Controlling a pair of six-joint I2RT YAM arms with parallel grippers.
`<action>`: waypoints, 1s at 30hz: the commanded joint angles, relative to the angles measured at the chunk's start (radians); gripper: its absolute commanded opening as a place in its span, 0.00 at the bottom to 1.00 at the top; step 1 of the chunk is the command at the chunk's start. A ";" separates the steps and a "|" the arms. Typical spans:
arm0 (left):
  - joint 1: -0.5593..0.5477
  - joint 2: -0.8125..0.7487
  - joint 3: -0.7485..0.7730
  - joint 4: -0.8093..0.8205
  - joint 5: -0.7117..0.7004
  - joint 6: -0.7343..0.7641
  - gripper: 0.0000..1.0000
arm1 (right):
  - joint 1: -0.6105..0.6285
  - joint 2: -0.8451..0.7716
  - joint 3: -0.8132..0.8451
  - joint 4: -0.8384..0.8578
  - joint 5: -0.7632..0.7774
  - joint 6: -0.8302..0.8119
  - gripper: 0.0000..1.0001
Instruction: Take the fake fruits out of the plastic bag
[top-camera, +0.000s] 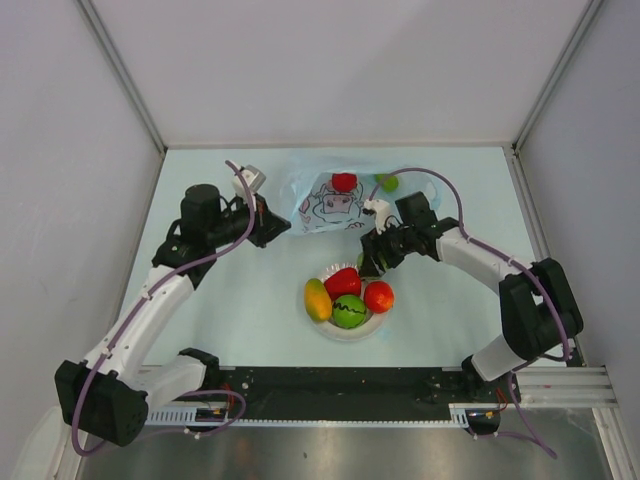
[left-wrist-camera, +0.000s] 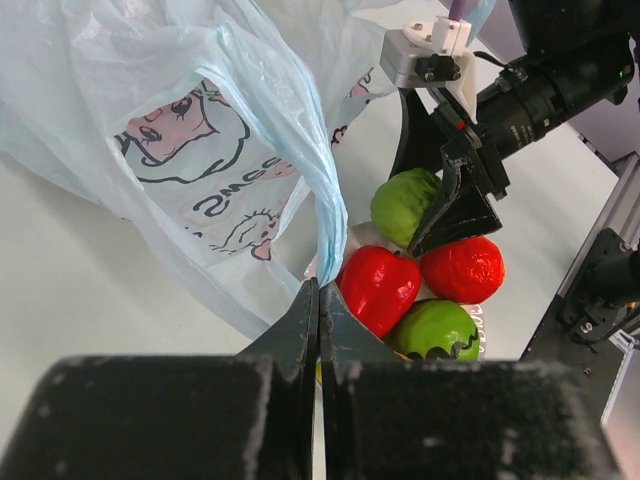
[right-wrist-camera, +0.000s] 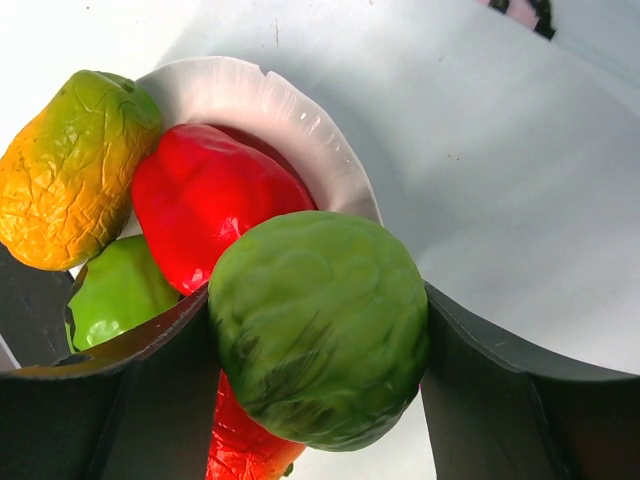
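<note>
Seven fake fruits are in sight. Four sit together on the one white plate (right-wrist-camera: 270, 100): a yellow-orange mango (right-wrist-camera: 70, 170), a glossy red fruit (right-wrist-camera: 200, 200), a rounder red-orange one (left-wrist-camera: 463, 268) and a green one marked with a dark wavy line (left-wrist-camera: 435, 330).

The fifth, a bumpy green fruit (right-wrist-camera: 320, 380), is between the two fingers of the right gripper (right-wrist-camera: 318, 295). The jaws stand wide around it, and it is over the plate's far rim, just above the red fruit.

The last two are up at the single plastic bag (top-camera: 325, 205), which lies on the pale table (top-camera: 230, 300) beyond the plate. These are a small red fruit (top-camera: 344, 182) at its far edge and a small green one (top-camera: 388, 182) at its far right corner. From the overhead view it is hard to say whether they lie inside the thin film or only against it.

The left gripper (left-wrist-camera: 319, 295) has its fingers pressed together on a fold of the bag's left edge and holds that side of the film up off the table. The bag's cartoon print faces up.
</note>
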 joint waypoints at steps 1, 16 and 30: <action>0.008 -0.015 -0.007 0.038 0.003 -0.009 0.00 | -0.007 0.021 0.005 0.035 -0.027 0.017 0.71; 0.009 0.014 0.001 0.058 0.011 -0.010 0.00 | 0.006 0.049 0.006 0.062 -0.083 0.056 1.00; 0.009 0.030 -0.011 0.079 0.019 -0.025 0.00 | 0.049 0.055 0.015 0.124 0.005 0.239 1.00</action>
